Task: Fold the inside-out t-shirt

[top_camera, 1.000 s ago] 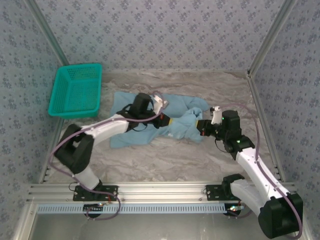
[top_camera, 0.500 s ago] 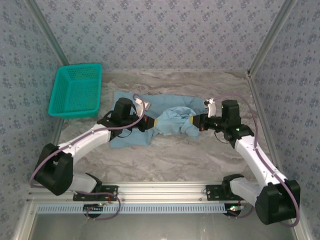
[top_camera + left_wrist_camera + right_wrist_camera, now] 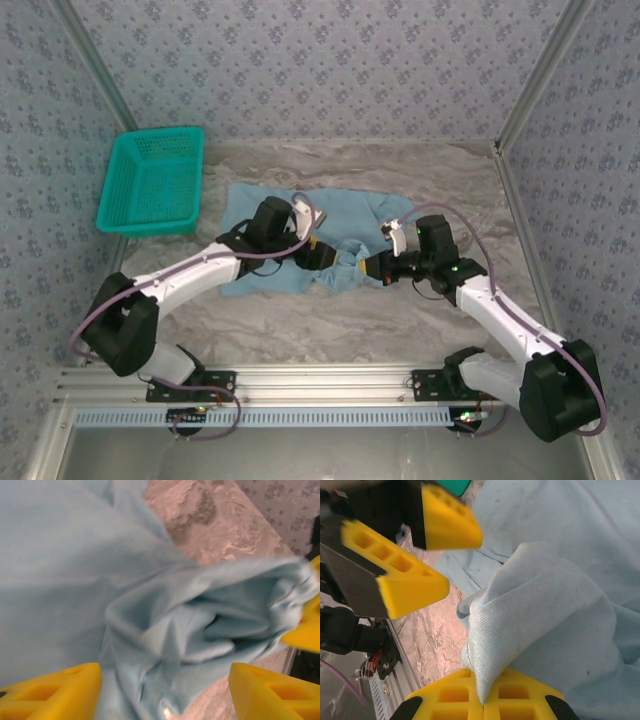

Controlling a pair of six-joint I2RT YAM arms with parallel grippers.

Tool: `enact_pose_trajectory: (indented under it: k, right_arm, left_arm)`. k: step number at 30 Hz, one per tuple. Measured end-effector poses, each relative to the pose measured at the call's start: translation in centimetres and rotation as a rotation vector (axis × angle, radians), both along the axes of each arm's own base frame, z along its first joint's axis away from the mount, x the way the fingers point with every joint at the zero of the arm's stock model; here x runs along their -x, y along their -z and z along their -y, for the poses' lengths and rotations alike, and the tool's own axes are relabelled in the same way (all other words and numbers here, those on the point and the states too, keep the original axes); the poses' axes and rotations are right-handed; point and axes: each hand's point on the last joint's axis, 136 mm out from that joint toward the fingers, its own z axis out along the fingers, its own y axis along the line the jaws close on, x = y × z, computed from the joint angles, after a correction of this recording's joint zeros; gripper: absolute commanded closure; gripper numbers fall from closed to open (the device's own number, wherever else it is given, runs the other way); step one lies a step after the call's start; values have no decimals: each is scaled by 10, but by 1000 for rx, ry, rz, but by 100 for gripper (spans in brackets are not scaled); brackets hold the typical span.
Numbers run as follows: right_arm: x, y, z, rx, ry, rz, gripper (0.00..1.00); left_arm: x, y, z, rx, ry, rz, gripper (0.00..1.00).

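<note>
The inside-out t-shirt (image 3: 275, 215), light blue, lies rumpled across the middle of the table. Its right part is bunched into a fold (image 3: 540, 595). My right gripper (image 3: 373, 268) is shut on the edge of that fold, and the cloth is pinched between its yellow pads (image 3: 482, 700). My left gripper (image 3: 328, 255) faces it from the left, a short way off. Its jaws stand wide open just short of the bunched cloth (image 3: 200, 630), with nothing between the fingers (image 3: 55, 692). In the right wrist view the left gripper's two yellow fingers (image 3: 410, 582) are spread apart.
A teal mesh basket (image 3: 152, 180) stands at the back left, beside the left wall. Patterned walls close in the table on three sides. An aluminium rail (image 3: 320, 385) runs along the near edge by the arm bases. Marbled tabletop (image 3: 330, 320) lies in front of the shirt.
My left gripper has opened and let go of the shirt, and has shifted left, then part of the way back right. My right gripper has carried its pinched fold left and nearer, towards the left gripper.
</note>
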Motion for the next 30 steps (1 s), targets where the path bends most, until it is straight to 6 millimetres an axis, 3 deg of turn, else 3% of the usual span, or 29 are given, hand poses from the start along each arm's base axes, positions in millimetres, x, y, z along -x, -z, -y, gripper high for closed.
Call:
enact_pose_trajectory:
  k: [4,11,13,17,19,22,25,27,30]
  right_arm:
    - [4,1,0,0,-10,14,100]
    - [5,-7,1,-8,-13,45,100]
    - [6,-7,1,-9,-13,47,100]
    - [5,-5,3,5,2,42,100]
    - [-1,3,12,62,62,20,93]
    - [-23,11,45,211,252,-15,80]
    - [-51,2,76,357,433,19,71]
    - [-63,-8,86,417,499,57,65]
    - [-69,-21,84,460,506,126,56]
  left_arm:
    - [-14,-8,20,-16,86,87,23]
    - [-18,17,41,-98,254,122,24]
    - [-15,18,48,-84,303,115,35]
    - [-17,5,69,-28,373,108,81]
    - [-19,-6,74,-7,384,110,94]
    - [-15,-20,72,4,365,71,100]
    - [-4,-37,63,23,327,3,100]
    - [5,-54,59,61,299,-41,100]
    - [16,-71,51,109,254,-113,100]
